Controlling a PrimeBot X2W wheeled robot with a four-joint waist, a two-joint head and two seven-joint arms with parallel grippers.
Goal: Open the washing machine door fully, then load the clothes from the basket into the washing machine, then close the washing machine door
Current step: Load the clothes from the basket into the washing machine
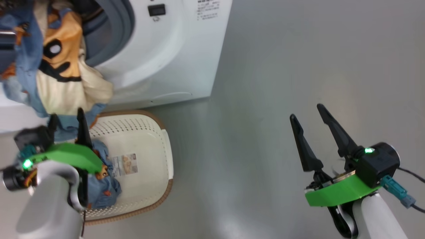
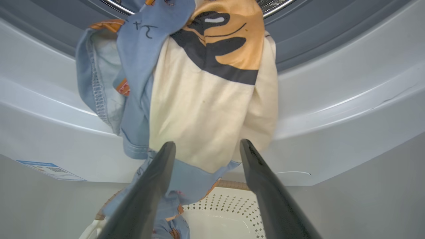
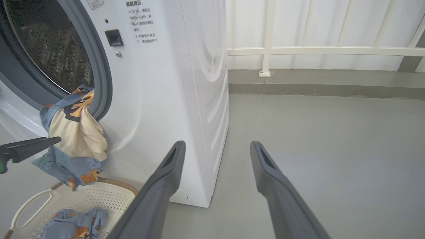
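Observation:
The washing machine [image 1: 172,49] stands with its drum [image 3: 49,49] uncovered; its door is out of view. One of the clothes [image 2: 206,106], light blue with a cream panel and an orange bear, hangs out of the opening over the grey gasket [image 1: 113,36] and down the white front. My left gripper [image 2: 207,143] is open in front of the hanging garment's lower part, gripping nothing. Under it sits the basket [image 1: 156,132] with another blue garment [image 1: 103,186] inside. My right gripper [image 1: 306,112] hovers open and empty over the floor to the right, away from the machine.
Bare grey floor [image 1: 282,66] stretches to the right of the machine. A white railing [image 3: 315,49] and a low kerb run along the back. A cable [image 1: 411,176] trails from my right wrist.

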